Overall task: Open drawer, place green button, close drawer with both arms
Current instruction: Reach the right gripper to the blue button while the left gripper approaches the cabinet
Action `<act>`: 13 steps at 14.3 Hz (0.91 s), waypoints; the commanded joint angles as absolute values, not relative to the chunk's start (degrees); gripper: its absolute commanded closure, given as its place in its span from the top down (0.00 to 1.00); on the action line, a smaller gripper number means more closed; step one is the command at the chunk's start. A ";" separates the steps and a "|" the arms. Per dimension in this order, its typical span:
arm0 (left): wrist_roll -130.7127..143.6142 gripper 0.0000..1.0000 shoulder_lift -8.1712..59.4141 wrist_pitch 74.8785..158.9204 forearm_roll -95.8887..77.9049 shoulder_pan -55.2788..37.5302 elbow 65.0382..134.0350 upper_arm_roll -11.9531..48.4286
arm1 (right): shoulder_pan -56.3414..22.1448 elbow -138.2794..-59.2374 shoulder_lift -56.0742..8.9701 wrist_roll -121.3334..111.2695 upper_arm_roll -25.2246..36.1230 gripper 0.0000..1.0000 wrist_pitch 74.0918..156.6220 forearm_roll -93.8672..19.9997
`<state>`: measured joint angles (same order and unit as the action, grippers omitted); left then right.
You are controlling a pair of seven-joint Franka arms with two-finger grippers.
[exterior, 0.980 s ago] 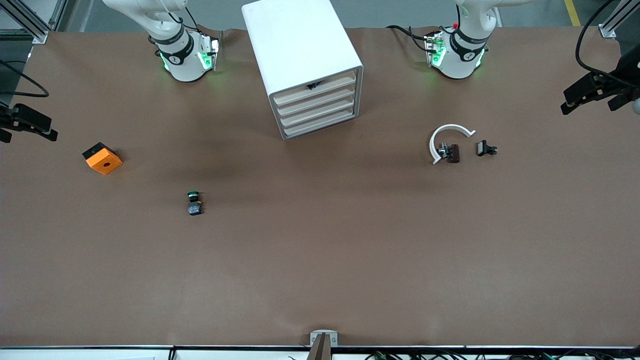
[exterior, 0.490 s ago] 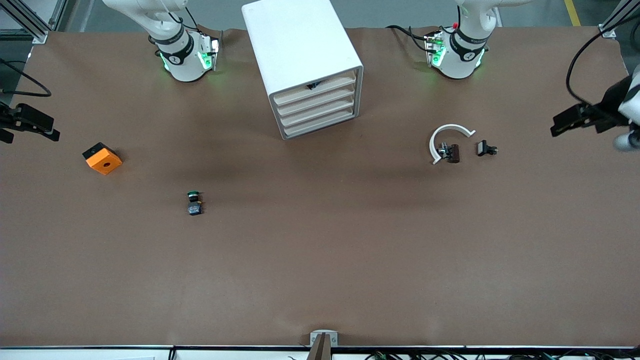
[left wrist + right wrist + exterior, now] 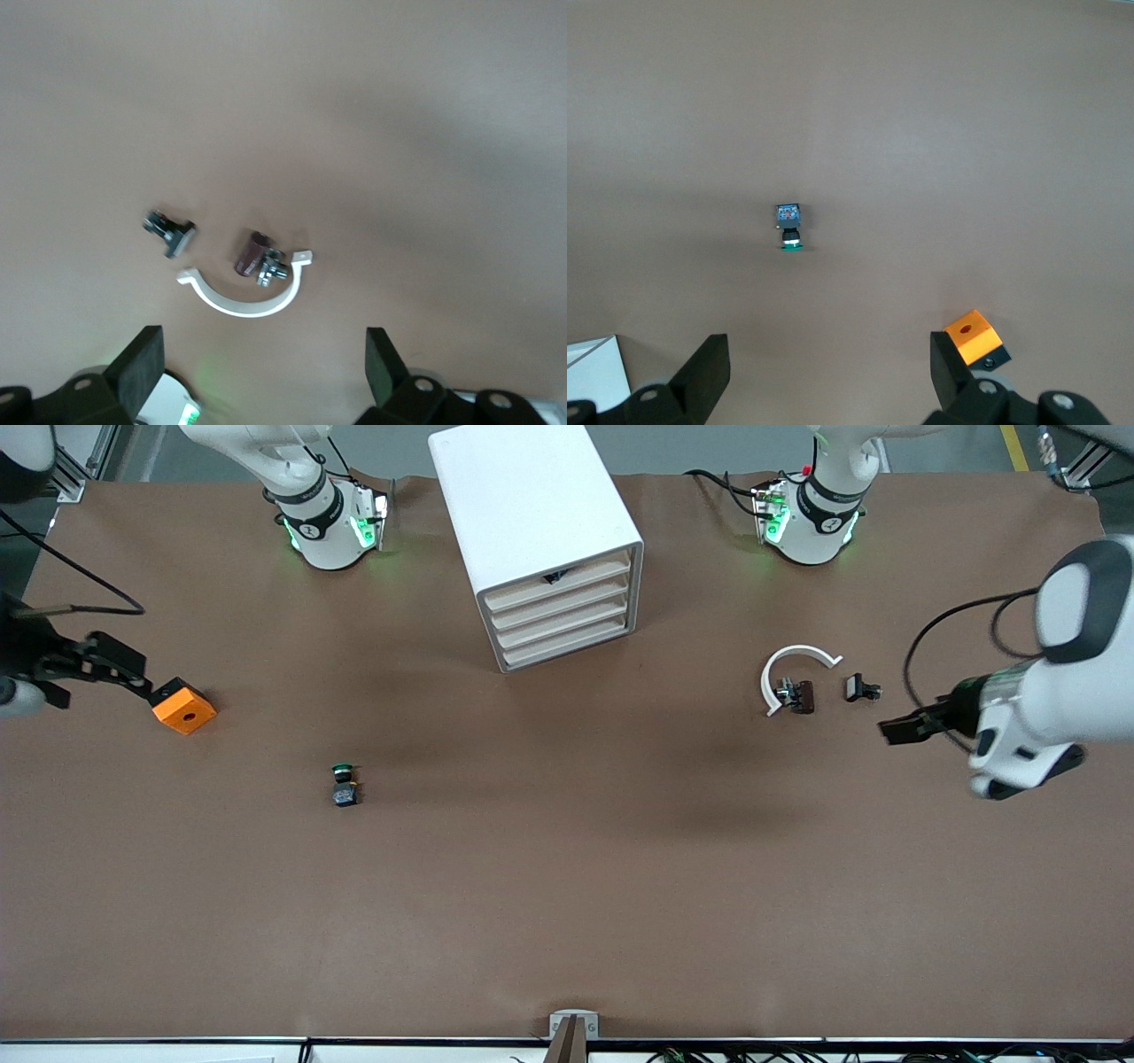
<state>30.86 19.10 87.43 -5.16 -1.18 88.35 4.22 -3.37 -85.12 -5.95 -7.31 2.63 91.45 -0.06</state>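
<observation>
button [image 3: 788, 227] shows only to front and right wrist, cabinet [image 3: 538, 540] fully from front.

no readable text, labels, brands or numbers on anything in view

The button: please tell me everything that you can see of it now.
The button is a tiny part with a round green cap, a black body and a dark bluish base. It lies on its side on the brown table, cap end toward the robots' bases, nearer to the front camera than the cabinet and the orange block. Nothing touches it but the table. The right wrist view shows it lying alone too.
</observation>
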 commanded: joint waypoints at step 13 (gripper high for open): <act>106.60 1.00 41.75 88.51 -31.62 -13.01 79.45 3.87 | -9.58 -102.55 -20.91 -2.64 2.81 1.00 121.00 -0.26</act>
